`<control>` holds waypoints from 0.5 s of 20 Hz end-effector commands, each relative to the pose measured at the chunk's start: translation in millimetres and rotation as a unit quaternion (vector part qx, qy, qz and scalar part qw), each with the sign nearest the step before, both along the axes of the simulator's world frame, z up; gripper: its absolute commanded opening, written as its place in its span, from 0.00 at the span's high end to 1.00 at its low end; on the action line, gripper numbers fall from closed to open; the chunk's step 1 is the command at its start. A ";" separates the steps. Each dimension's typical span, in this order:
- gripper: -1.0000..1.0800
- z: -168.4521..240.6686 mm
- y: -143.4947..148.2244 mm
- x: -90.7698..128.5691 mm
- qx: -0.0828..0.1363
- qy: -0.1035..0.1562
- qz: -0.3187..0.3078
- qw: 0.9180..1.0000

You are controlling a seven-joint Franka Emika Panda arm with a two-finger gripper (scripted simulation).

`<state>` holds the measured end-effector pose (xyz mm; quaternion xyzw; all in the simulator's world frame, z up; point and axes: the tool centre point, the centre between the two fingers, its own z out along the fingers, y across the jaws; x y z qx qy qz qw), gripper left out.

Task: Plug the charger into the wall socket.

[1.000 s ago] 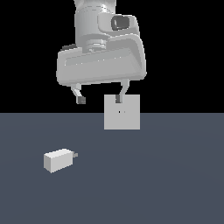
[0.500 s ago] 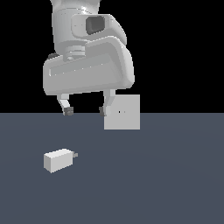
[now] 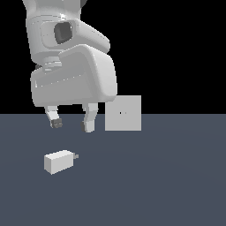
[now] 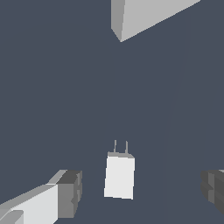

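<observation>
The desk [image 3: 176, 176] is a flat dark slate surface filling the lower half of the exterior view, with black behind it. Above it the arm [image 3: 70, 66], a bulky pale-grey body, hangs on the exterior view's left, tilted, with its wrist block low over the desk. Its fingers [image 3: 89, 119] are spread wide apart with nothing between them; their dark pads hover above the desk, clear of everything. In the wrist view one finger [image 4: 65, 194] and the other pad at the opposite edge frame a wide gap.

The socket [image 3: 123, 113] is a light-grey square plate standing upright on the desk, just to the exterior view's right of the fingers, with two tiny dark holes at its centre. In the wrist view it [image 4: 148, 15] shows as a pale slab beyond the charger.

The charger [image 3: 58, 161] lies flat on the desk, below the fingers and apart from them, its short grey prongs pointing toward the exterior view's right. In the wrist view it [image 4: 119, 176] sits within the gap, prongs aimed toward the socket, well apart from it.
</observation>
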<state>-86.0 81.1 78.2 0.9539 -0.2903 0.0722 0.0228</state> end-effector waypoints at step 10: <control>0.04 -14.9 16.4 -5.5 -0.005 -0.008 -0.040 0.999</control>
